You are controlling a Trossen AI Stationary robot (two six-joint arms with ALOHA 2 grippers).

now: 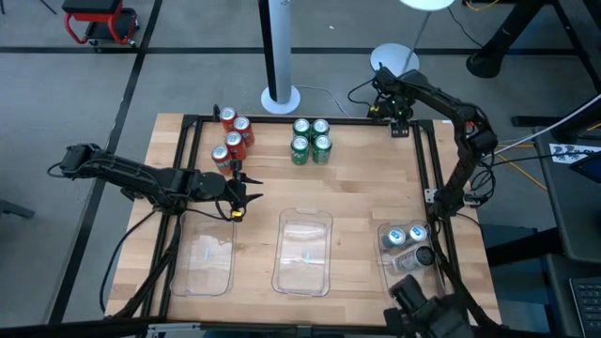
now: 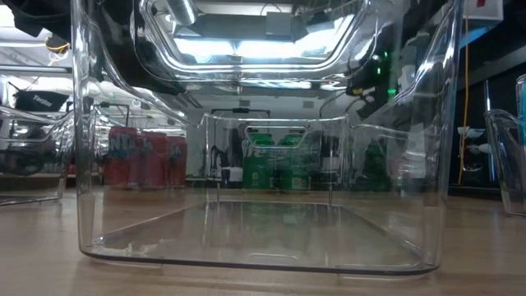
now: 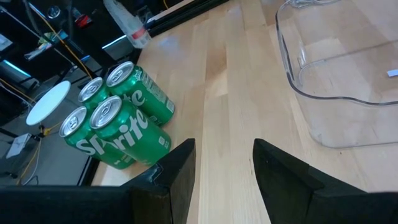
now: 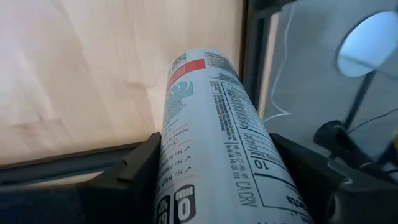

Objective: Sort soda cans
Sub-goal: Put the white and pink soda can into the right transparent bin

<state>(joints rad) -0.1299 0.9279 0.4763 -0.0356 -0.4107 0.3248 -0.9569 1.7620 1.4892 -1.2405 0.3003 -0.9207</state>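
A: Wooden worktop (image 1: 357, 188), far right corner. Right claw (image 4: 214, 186) clamped on silver can (image 4: 211, 124), across mid-body, tilted.
B: Thin wall, slick, light. Keep grip mid-body, gentle. Left?
A: Left claw (image 3: 224, 168) part open, empty; green cans (image 3: 118, 124) just ahead.

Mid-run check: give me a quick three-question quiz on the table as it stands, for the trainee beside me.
1. True or false: the right claw is closed on a silver can.
2. How many green cans stand grouped together? A two, B four, C six.
3. Fill in: the left claw, fingers apart, holds ____.
Key: 1 true; 2 B; 3 nothing.
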